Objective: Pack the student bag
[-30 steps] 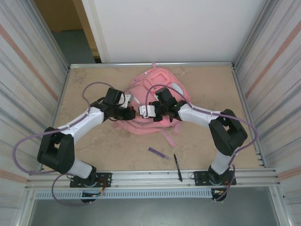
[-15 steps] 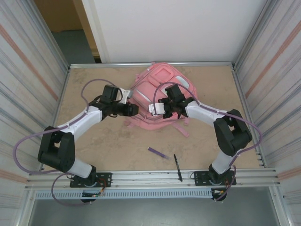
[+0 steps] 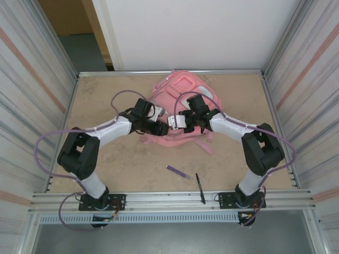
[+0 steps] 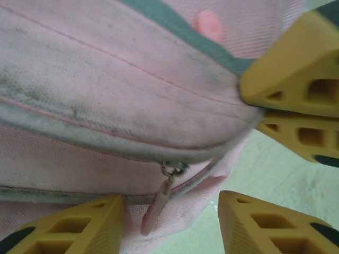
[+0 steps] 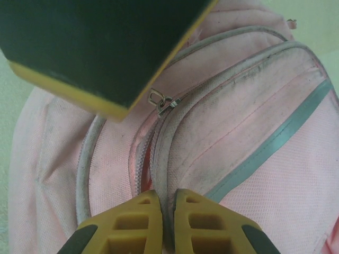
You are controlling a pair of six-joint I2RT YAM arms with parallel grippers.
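Centre frame: right pincer (image 5: 168, 201) clamps the large pink fabric backpack (image 3: 183, 87); left pincer (image 4: 170, 209), half-spread and empty, might miss the floppy pink zip pull (image 4: 155, 214).

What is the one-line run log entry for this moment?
left pincer: open, either side of zipper pull | right pincer: shut on student bag seam | purple pen, black pen: on table, outside bag

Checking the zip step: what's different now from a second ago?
Left claw let go of the student bag, opened and slid right toward its zip pull. The bag shifted toward the far edge. Right claw stays pinched on its seam; purple pen and black pen unmoved.
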